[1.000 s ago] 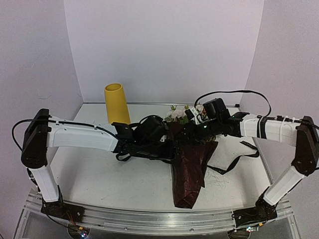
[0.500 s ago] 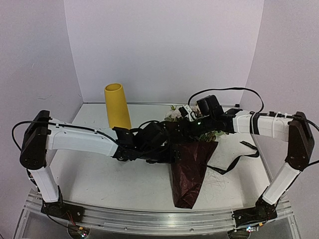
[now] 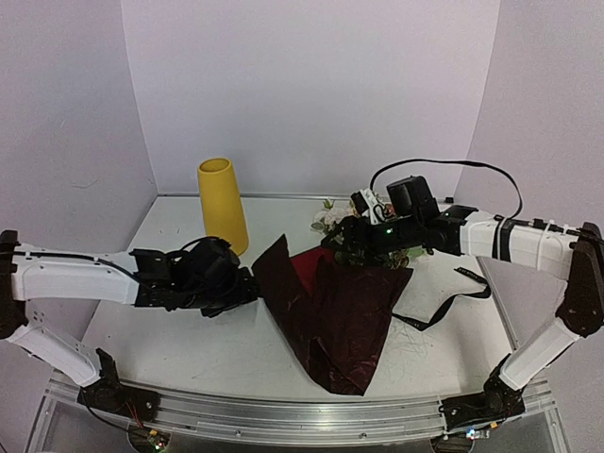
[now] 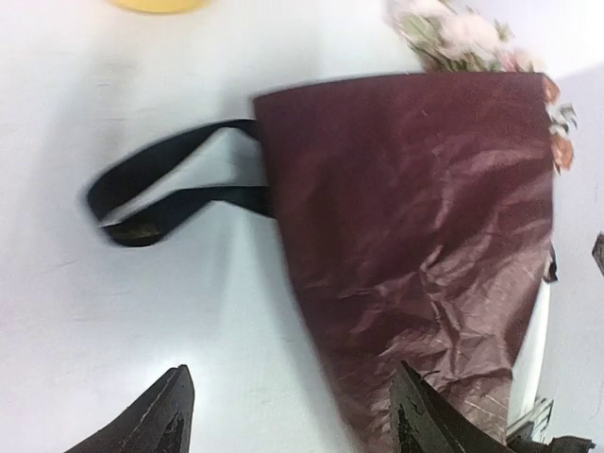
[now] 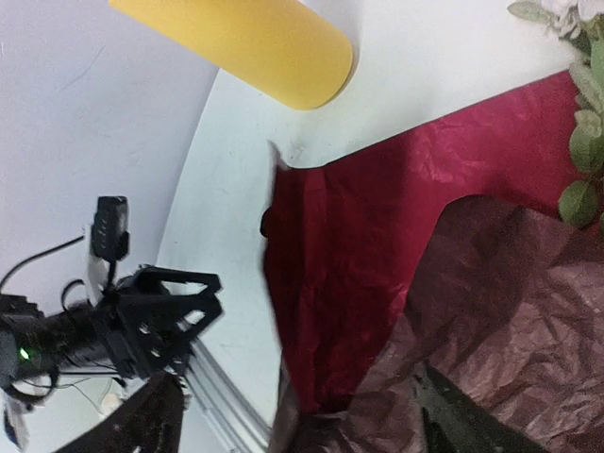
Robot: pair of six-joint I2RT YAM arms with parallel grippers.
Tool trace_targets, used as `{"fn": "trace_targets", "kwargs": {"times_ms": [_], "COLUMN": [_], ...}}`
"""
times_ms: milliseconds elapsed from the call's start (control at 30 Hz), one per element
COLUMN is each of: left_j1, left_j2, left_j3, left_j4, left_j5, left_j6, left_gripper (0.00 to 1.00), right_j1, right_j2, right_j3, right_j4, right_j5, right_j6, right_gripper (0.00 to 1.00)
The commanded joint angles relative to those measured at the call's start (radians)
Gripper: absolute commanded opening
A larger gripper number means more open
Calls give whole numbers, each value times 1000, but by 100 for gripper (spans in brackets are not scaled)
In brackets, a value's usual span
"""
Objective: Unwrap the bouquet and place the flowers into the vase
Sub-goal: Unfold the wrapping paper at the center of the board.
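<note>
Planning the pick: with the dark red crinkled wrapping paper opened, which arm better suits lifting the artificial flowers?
Right: the right gripper, open, is beside the flowers; the left gripper is at the wrapping paper's left corner.

Wrapping paper (image 3: 335, 316) covers the centre of the table (image 3: 189, 354); vase (image 3: 222, 203) stands back-left, apart (ribbon (image 3: 444, 307) trails right); near-left passable.

Wrapping paper (image 3: 332, 304) newly open leftward; left end effector (image 3: 249, 285) farther left.

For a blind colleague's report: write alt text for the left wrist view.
Dark red wrapping paper lies spread on the white table, a black ribbon loop at its left edge. Flowers peek out top right; two open fingers below hold nothing.
</note>
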Motion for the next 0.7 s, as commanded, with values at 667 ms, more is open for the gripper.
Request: {"fn": "trace_targets", "kwargs": {"times_ms": [667], "left_j1": [25], "left_j2": [-239], "left_j3": [60], "left_j4": [-209], "left_j5": [-223], "left_j6": [-16], "left_gripper": [80], "right_j1": [50], "right_j2": [178], "right_j3": [138], "right_j4": [-412], "right_j5": [373], "right_j6": [0], "right_gripper": [93]}}
